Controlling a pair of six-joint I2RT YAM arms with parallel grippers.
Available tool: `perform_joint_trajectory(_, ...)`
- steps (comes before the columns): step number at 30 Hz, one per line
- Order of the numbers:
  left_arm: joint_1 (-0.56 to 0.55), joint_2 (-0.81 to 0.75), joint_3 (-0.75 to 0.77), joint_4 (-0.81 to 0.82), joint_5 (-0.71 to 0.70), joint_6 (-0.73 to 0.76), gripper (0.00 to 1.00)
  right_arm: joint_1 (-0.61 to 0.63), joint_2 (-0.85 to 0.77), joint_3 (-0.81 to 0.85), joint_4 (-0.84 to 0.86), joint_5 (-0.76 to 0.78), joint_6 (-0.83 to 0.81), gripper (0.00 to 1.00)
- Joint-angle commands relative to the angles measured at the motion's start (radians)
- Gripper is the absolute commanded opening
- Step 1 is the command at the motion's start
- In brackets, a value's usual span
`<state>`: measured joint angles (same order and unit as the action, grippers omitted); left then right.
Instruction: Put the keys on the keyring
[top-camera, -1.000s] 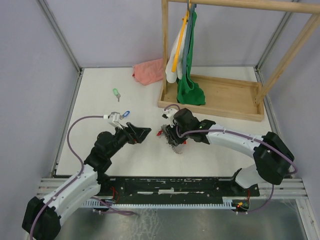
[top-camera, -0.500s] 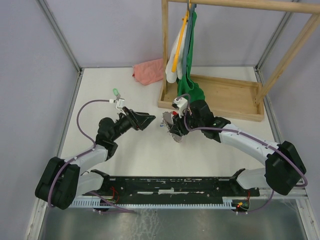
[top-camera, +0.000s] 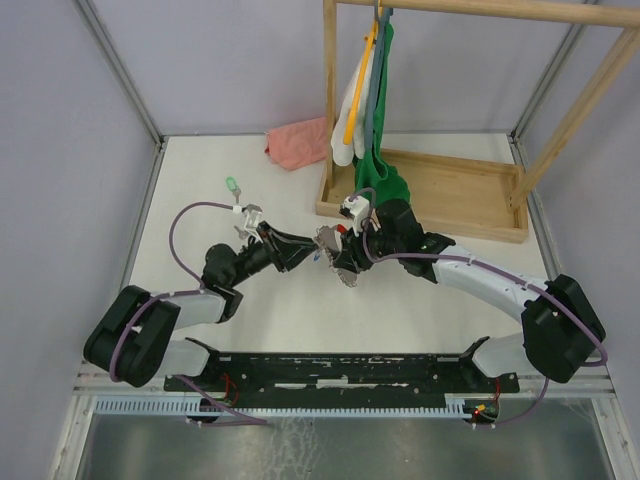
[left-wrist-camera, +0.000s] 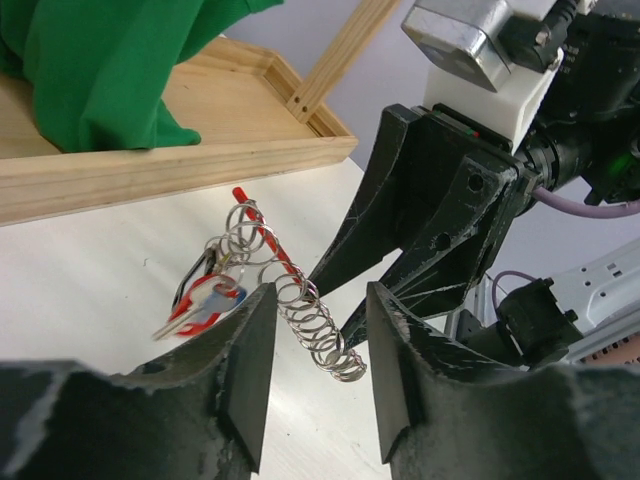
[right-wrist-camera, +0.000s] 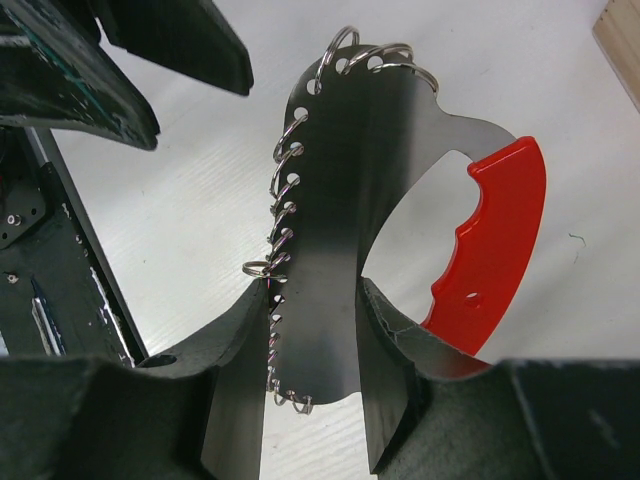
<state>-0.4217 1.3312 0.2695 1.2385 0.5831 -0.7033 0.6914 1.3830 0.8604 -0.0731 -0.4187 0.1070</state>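
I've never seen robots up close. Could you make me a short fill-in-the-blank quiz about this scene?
The right gripper clamps the keyring, whose handle is ____. The key lying on the table has a ____ head. The crumpled cloth beside the wooden rack is ____.
Missing words: red, green, pink.

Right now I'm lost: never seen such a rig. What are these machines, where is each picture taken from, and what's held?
Two black robot arms, each ending in a two-finger gripper. One picture looks down from above; the other two come from cameras on the wrists. The right gripper clamps the keyring, a grey metal strip edged with wire rings, with a red handle. The left gripper stands open at those rings. On the white table lie a small green-headed key and a pink cloth; a wooden rack stands behind.
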Motion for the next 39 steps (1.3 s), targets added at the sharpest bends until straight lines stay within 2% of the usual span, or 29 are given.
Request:
perform_joint_trajectory(1,-0.036,0.024,-0.011,0.145,-0.002,0.076,0.41,-0.003,-0.029,0.022,0.090,-0.026,0.006,0.23)
perform_joint_trajectory(5,-0.094,0.023,-0.013,0.137,-0.035,0.128,0.33,-0.003,-0.048,0.010,0.095,-0.014,0.011,0.23)
perform_joint_trajectory(10,-0.179,-0.003,-0.015,0.064,-0.152,0.226,0.32,-0.002,-0.064,-0.002,0.093,0.000,0.011,0.23)
perform_joint_trajectory(16,-0.208,-0.007,-0.007,0.018,-0.247,0.255,0.35,-0.003,-0.082,-0.014,0.092,-0.001,0.014,0.23)
perform_joint_trajectory(28,-0.209,-0.002,0.002,0.015,-0.265,0.238,0.51,0.002,-0.087,-0.014,0.092,-0.020,0.016,0.23)
perform_joint_trajectory(39,-0.210,-0.012,0.006,0.028,-0.302,0.207,0.56,0.017,-0.078,-0.011,0.093,-0.031,0.015,0.22)
